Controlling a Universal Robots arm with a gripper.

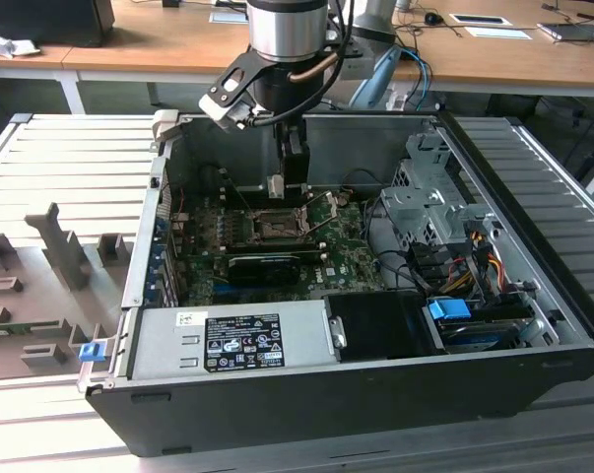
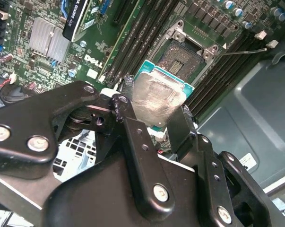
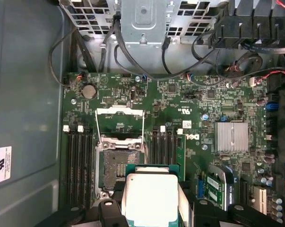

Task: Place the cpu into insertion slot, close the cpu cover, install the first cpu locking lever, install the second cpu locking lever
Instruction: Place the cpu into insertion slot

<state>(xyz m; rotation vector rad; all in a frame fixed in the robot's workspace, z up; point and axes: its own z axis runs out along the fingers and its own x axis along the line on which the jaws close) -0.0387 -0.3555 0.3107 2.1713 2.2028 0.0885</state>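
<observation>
My gripper (image 2: 154, 113) is shut on the cpu (image 2: 157, 97), a pale silver square chip on a green carrier, clamped by its edges between two black fingers (image 2: 129, 124). It hangs above the green board, just beside the insertion slot (image 2: 187, 54), a black socket with a silver rim that lies bare. In the first wrist view the cpu (image 3: 151, 194) partly overlaps the slot (image 3: 117, 170), and the cpu cover (image 3: 119, 111) stands raised at the slot's far side. A thin locking lever (image 2: 241, 51) sticks out unlatched. In the exterior view the gripper (image 1: 285, 182) hovers over the slot (image 1: 275, 225).
The open computer case (image 1: 533, 296) walls the board in. Around the slot are black memory slots (image 3: 78, 161), a long black finned card (image 1: 264, 264), a silver heatsink (image 3: 232, 137), a drive cage (image 1: 425, 197) with loose cables (image 1: 474, 256) and the power supply (image 1: 228, 340).
</observation>
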